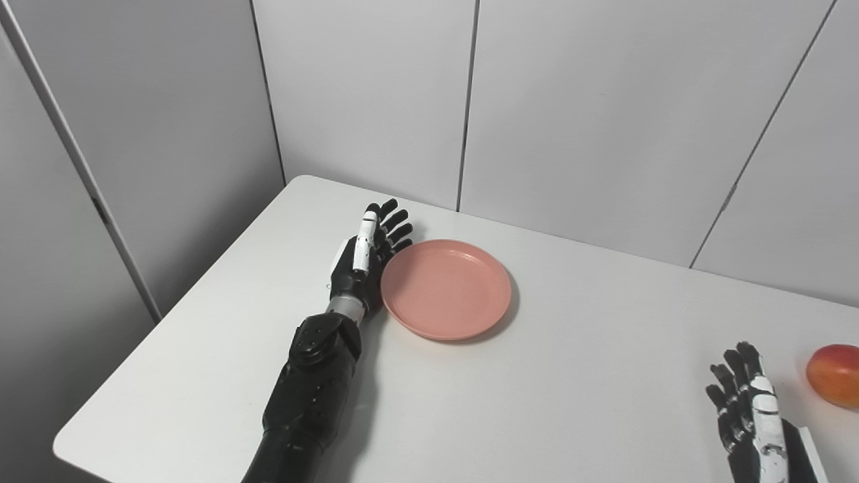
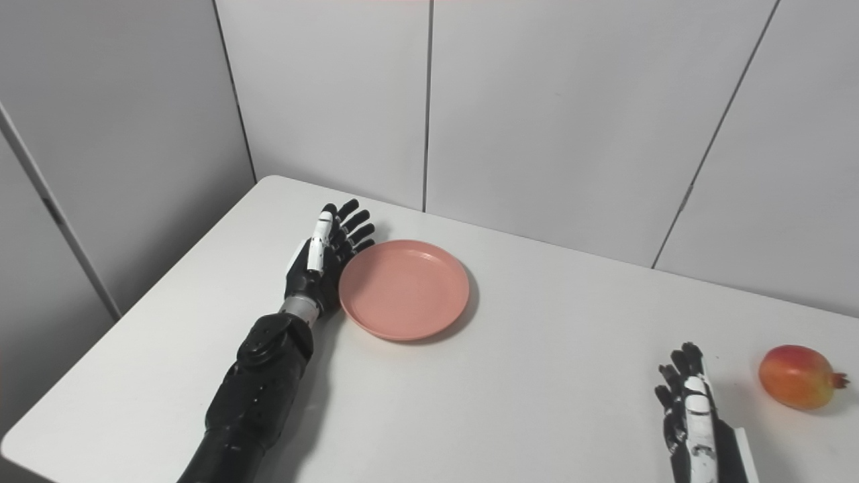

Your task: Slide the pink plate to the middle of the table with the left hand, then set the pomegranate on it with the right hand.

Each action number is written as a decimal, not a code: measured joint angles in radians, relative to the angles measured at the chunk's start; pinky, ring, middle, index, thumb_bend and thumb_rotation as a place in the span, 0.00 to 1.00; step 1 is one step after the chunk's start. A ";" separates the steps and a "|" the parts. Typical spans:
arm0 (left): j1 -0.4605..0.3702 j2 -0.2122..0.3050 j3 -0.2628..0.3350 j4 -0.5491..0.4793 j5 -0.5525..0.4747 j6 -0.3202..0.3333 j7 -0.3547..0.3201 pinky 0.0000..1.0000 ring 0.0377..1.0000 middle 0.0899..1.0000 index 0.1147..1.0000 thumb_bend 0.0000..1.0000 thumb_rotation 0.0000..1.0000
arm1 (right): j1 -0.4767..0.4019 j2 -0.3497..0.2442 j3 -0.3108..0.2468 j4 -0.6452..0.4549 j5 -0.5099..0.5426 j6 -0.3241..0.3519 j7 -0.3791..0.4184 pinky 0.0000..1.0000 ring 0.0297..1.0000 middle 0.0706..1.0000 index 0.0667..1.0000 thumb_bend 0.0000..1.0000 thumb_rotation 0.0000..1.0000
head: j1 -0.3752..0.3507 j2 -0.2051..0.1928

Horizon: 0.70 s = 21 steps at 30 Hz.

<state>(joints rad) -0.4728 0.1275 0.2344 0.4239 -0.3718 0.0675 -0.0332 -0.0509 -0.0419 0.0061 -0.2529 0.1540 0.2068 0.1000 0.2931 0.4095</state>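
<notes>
The pink plate (image 1: 445, 288) lies empty on the white table (image 1: 577, 376), left of the middle. My left hand (image 1: 368, 251) is open, fingers straight, its palm side against the plate's left rim. The red-orange pomegranate (image 2: 798, 376) lies near the right edge of my view. My right hand (image 2: 688, 412) is open and empty at the bottom right, a short way left of the pomegranate and apart from it.
Grey wall panels (image 1: 570, 100) stand close behind the table's far edge. The table's left edge and front left corner (image 1: 67, 443) are in view.
</notes>
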 measured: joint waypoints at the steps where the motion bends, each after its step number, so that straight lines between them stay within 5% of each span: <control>1: 0.000 -0.007 -0.002 -0.005 0.004 0.005 0.002 0.88 0.87 0.87 0.85 0.42 1.00 | 0.000 0.002 0.000 0.001 -0.001 0.000 0.000 1.00 1.00 1.00 1.00 0.23 1.00 | 0.000 0.000; 21: 0.002 -0.078 -0.087 -0.055 0.031 0.071 -0.010 0.89 0.89 0.90 0.88 0.41 1.00 | 0.001 0.021 0.002 0.043 -0.037 -0.007 -0.001 1.00 0.97 0.99 0.99 0.33 1.00 | -0.110 0.037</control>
<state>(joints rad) -0.4705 0.0495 0.1478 0.3690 -0.3409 0.1386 -0.0430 -0.0504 -0.0211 0.0080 -0.2097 0.1175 0.1996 0.0987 0.1826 0.4464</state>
